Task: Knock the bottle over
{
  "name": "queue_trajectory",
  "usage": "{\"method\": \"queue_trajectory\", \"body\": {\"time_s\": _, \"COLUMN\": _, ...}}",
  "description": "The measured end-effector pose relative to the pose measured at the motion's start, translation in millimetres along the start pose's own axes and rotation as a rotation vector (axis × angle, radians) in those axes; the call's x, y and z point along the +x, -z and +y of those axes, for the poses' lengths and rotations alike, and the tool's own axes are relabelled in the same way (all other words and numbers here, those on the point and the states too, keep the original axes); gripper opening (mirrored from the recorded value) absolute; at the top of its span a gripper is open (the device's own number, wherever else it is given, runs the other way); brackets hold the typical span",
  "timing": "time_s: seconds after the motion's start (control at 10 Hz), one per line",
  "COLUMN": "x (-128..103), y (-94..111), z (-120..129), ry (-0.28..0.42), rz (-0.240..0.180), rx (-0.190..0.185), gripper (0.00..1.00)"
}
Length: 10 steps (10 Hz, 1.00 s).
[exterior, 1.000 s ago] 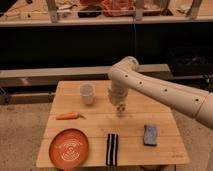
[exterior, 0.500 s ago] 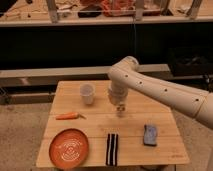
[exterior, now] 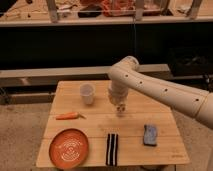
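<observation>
My gripper point(exterior: 119, 109) hangs down from the pale arm point(exterior: 150, 85) over the middle of the wooden table point(exterior: 95, 125), right of the white cup point(exterior: 87, 93), its tip well above the tabletop. The bottle does not show apart from the gripper. A small pale shape at the gripper's tip cannot be told from the gripper itself.
An orange carrot point(exterior: 67, 116) lies at the left. An orange plate point(exterior: 69, 147) sits at the front left. A black-and-white striped object point(exterior: 112, 149) lies at the front middle, and a blue-grey sponge point(exterior: 149, 135) at the right. Dark shelving stands behind the table.
</observation>
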State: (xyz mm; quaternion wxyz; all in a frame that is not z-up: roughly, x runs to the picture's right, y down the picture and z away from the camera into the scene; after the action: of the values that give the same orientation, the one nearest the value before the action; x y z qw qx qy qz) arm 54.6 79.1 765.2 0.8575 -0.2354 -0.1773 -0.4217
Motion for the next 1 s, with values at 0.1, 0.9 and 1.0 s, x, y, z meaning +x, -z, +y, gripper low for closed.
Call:
{"method": "queue_trajectory", "body": {"time_s": 0.1, "x": 0.1, "y": 0.1, "z": 0.0, "ry": 0.0, "rz": 0.0, "rx": 0.0, "gripper": 0.03}}
{"method": "queue_trajectory", "body": {"time_s": 0.9, "x": -0.6, "y": 1.1, "z": 0.1, "ry": 0.023, "rz": 0.001, "rx": 0.001, "gripper": 0.03}}
{"method": "queue_trajectory", "body": {"time_s": 1.0, "x": -0.9, "y": 1.3, "z": 0.3, "ry": 0.028, "rz": 0.002, "rx": 0.001, "gripper": 0.03}}
